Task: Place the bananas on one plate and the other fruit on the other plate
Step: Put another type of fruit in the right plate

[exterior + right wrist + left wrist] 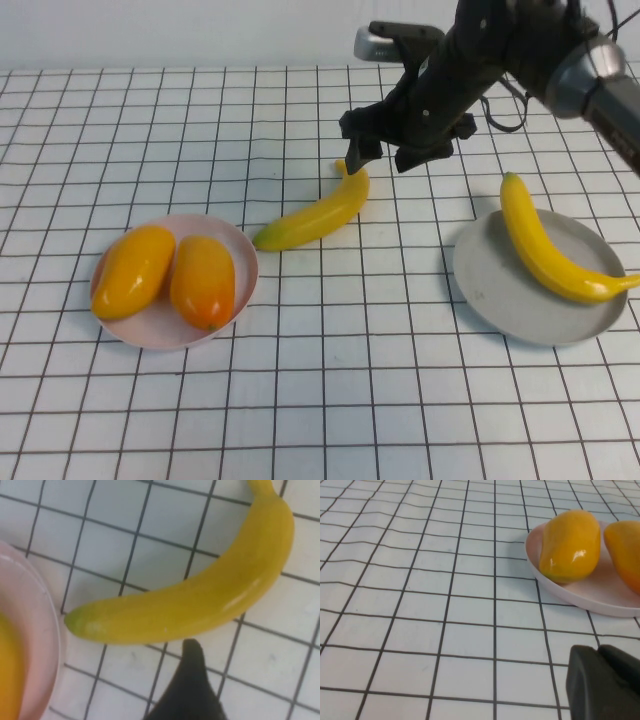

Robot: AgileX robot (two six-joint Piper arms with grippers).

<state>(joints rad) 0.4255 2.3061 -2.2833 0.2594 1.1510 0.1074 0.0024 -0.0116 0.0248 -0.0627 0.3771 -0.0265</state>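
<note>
Banana (318, 214) lies just below right gripper (388, 152).

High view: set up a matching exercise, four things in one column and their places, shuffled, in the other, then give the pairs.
1. two mango-like fruits
2. banana by the right gripper
3. second banana
4. right gripper

A. on the grey plate
B. above the table, over one banana's stem end, open
C. on the pink plate
D. on the table between the plates

Pairs: 1-C, 2-D, 3-A, 4-B. The left gripper shows only in its wrist view, near the pink plate.
</note>
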